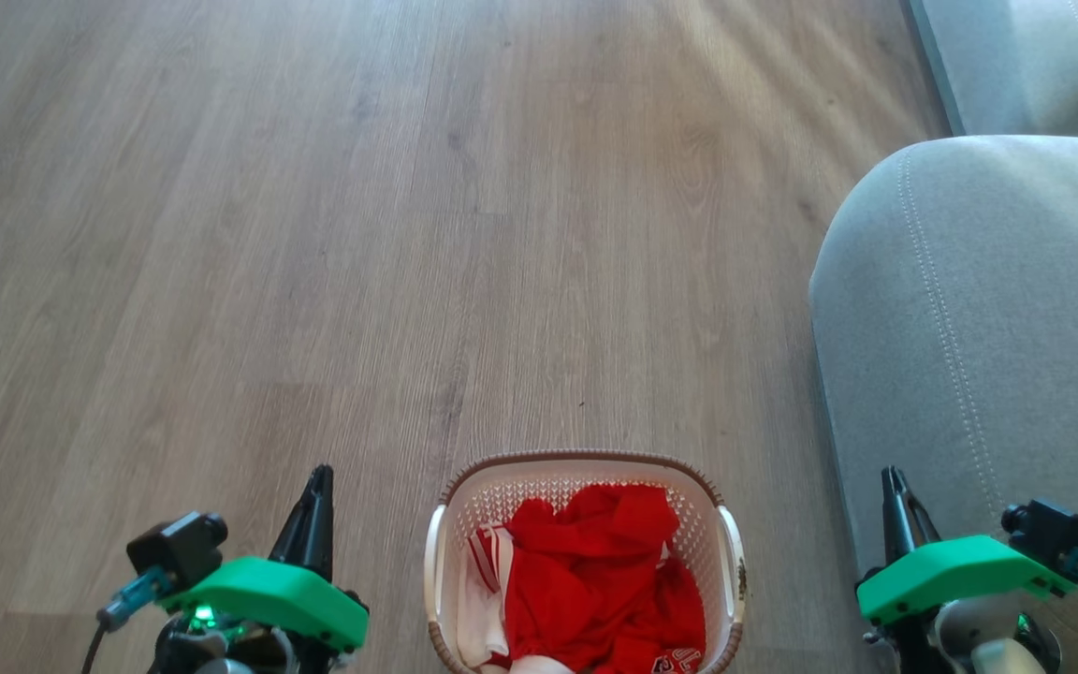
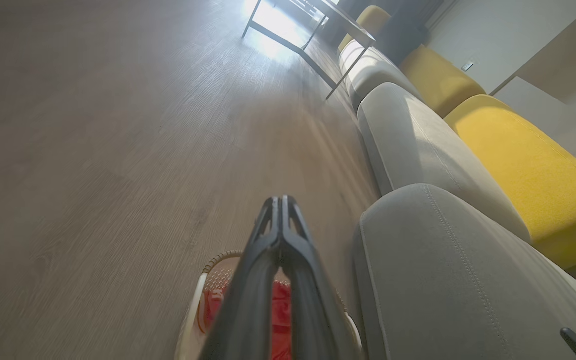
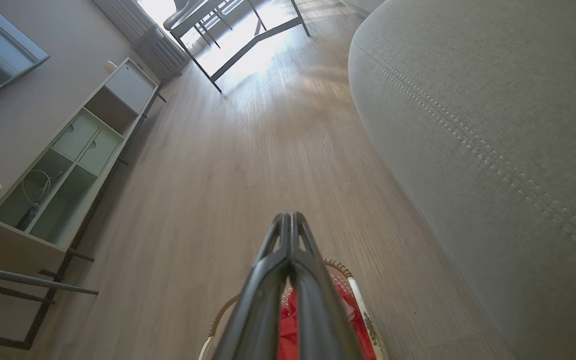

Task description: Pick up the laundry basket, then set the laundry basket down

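The laundry basket [image 1: 726, 548], white with perforated walls and a brown braided rim, stands on the wooden floor at the bottom middle of the head view, with red and white clothes [image 1: 595, 580] inside. My left gripper [image 1: 319, 477] hangs shut to the basket's left, apart from it. On the other side my right gripper [image 1: 893, 479] is shut too, holding nothing, in front of the sofa arm. In the left wrist view the shut fingers [image 2: 281, 202] cover part of the basket [image 2: 203, 287]. The right wrist view has the basket's rim [image 3: 355, 295] behind its shut fingers [image 3: 289, 217].
A grey sofa [image 1: 979, 328] fills the right side, close to the basket. Yellow cushions [image 2: 523, 170] lie along its back. A low shelf unit [image 3: 68, 160] stands against the wall on the left, and a metal-legged table [image 3: 248, 35] stands far ahead. Open wooden floor [image 1: 361, 234] stretches ahead and left.
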Tool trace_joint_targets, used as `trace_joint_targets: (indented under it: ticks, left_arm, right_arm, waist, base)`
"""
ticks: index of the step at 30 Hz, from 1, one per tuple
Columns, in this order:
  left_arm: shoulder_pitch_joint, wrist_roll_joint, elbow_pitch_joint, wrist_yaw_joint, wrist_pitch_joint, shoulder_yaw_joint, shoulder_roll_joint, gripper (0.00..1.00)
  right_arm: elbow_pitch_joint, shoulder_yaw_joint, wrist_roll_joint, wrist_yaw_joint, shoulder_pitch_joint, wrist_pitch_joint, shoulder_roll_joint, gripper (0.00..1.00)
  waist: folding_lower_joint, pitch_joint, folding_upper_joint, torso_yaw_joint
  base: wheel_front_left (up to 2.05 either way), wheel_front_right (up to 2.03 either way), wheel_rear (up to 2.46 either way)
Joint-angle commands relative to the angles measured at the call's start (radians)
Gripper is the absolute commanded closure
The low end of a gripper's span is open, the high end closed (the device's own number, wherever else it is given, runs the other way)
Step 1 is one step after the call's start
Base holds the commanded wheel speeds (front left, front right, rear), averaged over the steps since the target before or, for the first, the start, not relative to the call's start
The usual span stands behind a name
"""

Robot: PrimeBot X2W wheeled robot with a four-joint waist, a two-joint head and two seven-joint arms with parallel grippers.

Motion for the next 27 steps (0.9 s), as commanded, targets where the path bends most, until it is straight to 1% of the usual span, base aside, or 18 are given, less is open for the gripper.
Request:
trace_joint_targets:
  ticks: [1,4,27]
  left_arm:
    - [-0.061,-0.034,-0.030,-0.007,0.004,0.029,0.013,1.00]
    - [-0.063,-0.057,-0.030,-0.008,0.009,0.035,0.013,1.00]
    - [-0.080,-0.329,-0.028,-0.023,0.073,0.103,0.017,1.00]
  right_arm:
    - [-0.035,-0.005,0.033,0.002,-0.058,0.010,-0.012,1.00]
    - [-0.035,-0.008,0.054,0.002,-0.060,0.016,-0.012,1.00]
    - [-0.037,-0.047,0.303,0.004,-0.074,0.084,-0.015,1.00]
  waist:
    - [-0.0001,0.000,0.0000,-0.003]
    - [-0.0001,0.001,0.0000,-0.005]
    - [-0.0001,0.005,0.0000,-0.037]
  base:
    - [0.00,0.00,0.00]
    - [0.00,0.00,0.00]
    - [0.00,0.00,0.00]
